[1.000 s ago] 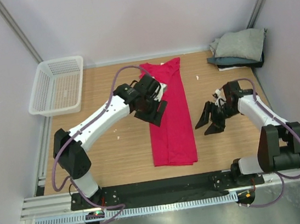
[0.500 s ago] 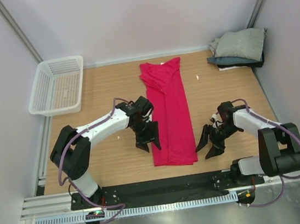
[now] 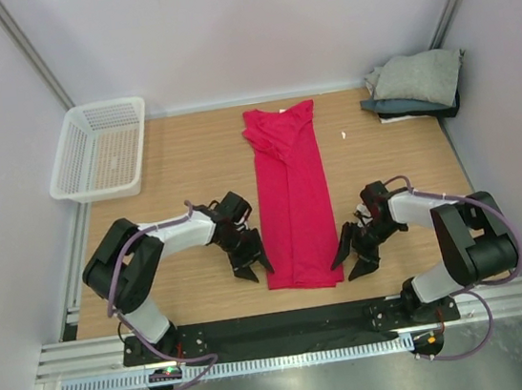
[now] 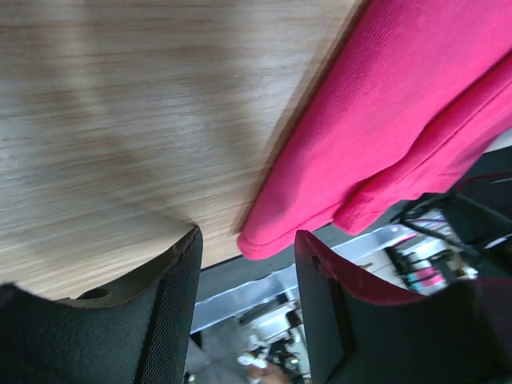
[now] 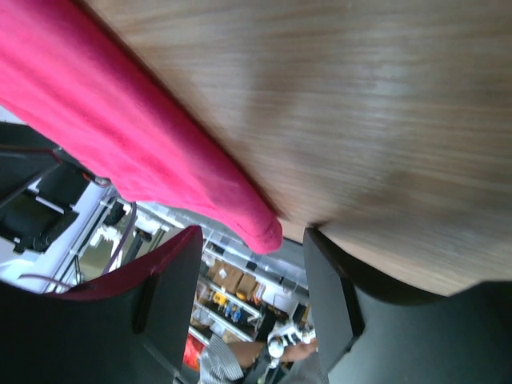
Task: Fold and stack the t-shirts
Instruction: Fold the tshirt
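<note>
Bright even light, faint shadows, wrist views (both) blurry

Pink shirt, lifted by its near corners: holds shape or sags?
Likely floppy: the shirt is thin cloth lying flat in a long folded strip, so the middle should sag. Probably light for its size. Folded layers show at the near hem, so they may slip apart unless every layer is pinched.

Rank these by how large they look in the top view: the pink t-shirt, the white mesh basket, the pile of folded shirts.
1. pink t-shirt
2. white mesh basket
3. pile of folded shirts
</note>
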Robot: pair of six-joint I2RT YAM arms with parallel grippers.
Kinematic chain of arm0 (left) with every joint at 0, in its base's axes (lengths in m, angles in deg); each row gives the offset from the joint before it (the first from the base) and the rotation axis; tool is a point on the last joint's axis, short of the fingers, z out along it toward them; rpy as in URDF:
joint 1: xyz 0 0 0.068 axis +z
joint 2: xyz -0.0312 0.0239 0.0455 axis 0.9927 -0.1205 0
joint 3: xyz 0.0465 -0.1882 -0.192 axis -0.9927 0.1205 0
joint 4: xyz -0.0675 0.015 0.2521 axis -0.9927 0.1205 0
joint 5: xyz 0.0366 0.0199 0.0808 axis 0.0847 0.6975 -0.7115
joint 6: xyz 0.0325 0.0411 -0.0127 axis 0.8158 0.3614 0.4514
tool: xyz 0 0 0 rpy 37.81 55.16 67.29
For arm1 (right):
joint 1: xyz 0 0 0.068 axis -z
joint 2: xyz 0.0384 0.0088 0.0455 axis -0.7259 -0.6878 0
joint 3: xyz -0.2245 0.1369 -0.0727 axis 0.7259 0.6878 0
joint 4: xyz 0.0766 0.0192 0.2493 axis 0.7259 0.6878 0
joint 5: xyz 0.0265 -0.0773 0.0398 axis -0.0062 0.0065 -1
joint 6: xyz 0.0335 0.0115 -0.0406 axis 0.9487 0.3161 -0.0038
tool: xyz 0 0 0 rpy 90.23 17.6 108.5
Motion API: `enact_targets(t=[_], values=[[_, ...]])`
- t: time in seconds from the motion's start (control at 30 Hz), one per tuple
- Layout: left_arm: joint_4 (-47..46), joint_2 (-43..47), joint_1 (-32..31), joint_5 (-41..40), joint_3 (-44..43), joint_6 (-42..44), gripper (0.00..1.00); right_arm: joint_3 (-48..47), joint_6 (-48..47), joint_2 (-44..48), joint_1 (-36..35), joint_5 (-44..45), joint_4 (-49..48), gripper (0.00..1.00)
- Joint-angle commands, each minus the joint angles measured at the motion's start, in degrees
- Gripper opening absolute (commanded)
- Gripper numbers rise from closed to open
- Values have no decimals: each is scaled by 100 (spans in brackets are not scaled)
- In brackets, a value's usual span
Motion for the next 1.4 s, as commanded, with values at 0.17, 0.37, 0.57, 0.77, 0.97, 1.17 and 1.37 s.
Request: enact_targets(t=[0.17, 0.37, 0.57, 0.77, 0.97, 1.17, 1.37], values=[[-1261, -59, -123, -229, 381, -559, 49, 329, 545, 58, -533, 151, -443, 59], [-1174, 134, -316, -254, 548, -708, 45, 320, 757, 48, -816, 124, -769, 56], [-1015, 73, -457, -466, 531, -954, 32, 355, 731, 198, -807, 160, -760, 46], [-1015, -86, -598, -396, 311, -998, 3, 347, 687, 373, -807, 72, -883, 15], [-586, 90, -310, -457, -364, -542, 0, -232, 161, 638, -159, 256, -199, 1], [626, -305, 552, -571, -2253, 809, 0, -2103, -376, -64, 458, 274, 418, 1], [708, -1042, 1098, -712, -3775, 1243, 0, -4143, -430, -1180, 547, 300, 190, 1]])
